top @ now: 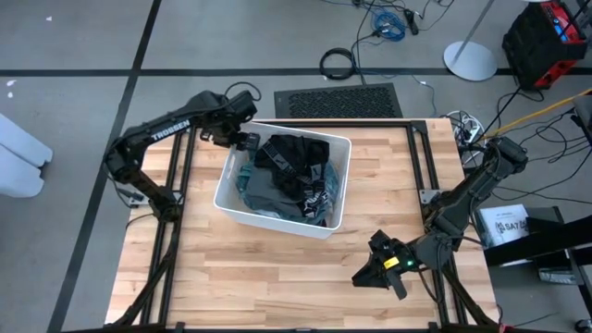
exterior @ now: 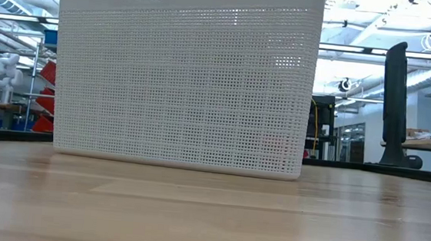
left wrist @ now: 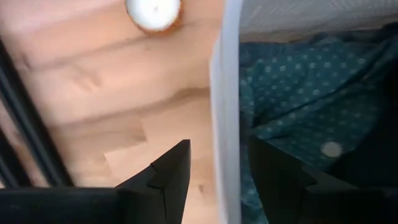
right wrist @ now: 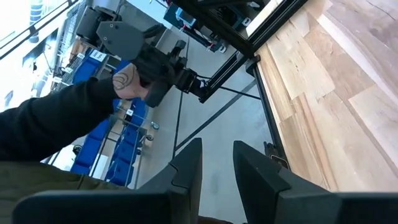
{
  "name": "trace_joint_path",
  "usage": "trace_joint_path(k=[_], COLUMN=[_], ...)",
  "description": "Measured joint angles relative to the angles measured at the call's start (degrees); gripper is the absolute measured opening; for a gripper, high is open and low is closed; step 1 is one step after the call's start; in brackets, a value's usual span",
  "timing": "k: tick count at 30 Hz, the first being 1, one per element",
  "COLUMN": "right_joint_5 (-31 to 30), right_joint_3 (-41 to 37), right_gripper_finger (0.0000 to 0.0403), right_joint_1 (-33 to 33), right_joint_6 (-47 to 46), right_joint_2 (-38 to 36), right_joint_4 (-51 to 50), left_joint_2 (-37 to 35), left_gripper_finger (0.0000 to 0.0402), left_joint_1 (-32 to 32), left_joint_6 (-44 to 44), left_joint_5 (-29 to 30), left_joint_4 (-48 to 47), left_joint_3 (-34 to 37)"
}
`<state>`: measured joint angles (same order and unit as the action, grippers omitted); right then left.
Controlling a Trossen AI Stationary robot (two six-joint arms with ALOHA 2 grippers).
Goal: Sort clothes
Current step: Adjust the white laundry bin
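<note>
Low view: white bin point(exterior: 184, 79) on wooden table point(exterior: 208, 212), workshop behind.

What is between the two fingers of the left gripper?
In the left wrist view, the white rim of the bin runs between the left gripper fingers: one outside over the table, one inside over teal dotted cloth.

One white bin point(top: 238, 211); one heap of clothes point(top: 291, 176); two arms.

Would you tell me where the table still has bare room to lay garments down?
Bare wood lies between the white bin and the table's near edge, plus a strip toward the right gripper. Crowded: the clothes fill the bin, left gripper at its rim.
</note>
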<state>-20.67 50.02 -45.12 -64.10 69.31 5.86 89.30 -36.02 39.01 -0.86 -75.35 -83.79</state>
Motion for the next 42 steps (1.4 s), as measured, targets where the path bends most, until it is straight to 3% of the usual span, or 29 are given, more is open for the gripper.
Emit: trace_joint_path(k=[7,13,18,27,42], right_joint_5=[-0.02,0.0,-0.02,0.0,-0.01], right_joint_3=[0.0,0.0,0.0,0.0,0.0], right_gripper_finger=[0.008,0.008,0.008,0.008,0.008], right_joint_1=[0.0,0.0,-0.33,-0.74,-1.93], right_joint_6=[1.24,1.42,1.53,1.77,0.73], right_joint_2=[-0.01,-0.01,-0.01,-0.01,-0.01], right_joint_4=[-0.09,-0.08,-0.08,-0.1,-0.09], left_joint_2=[0.0,0.0,0.0,0.0,0.0], left_gripper_finger=[0.0154,0.0079,0.0017,0.0033,0.0036], left_joint_1=[-1.08,-1.08,-1.05,-0.95,-1.65], left_joint_6=[4.97,9.28,18.35,31.6,15.38], left_joint_5=[-4.1,-2.76,-1.01,-1.01,-0.18], left_joint_4=[-0.07,0.39,1.3,3.87,8.3], left_joint_3=[0.0,0.0,0.0,0.02,0.02])
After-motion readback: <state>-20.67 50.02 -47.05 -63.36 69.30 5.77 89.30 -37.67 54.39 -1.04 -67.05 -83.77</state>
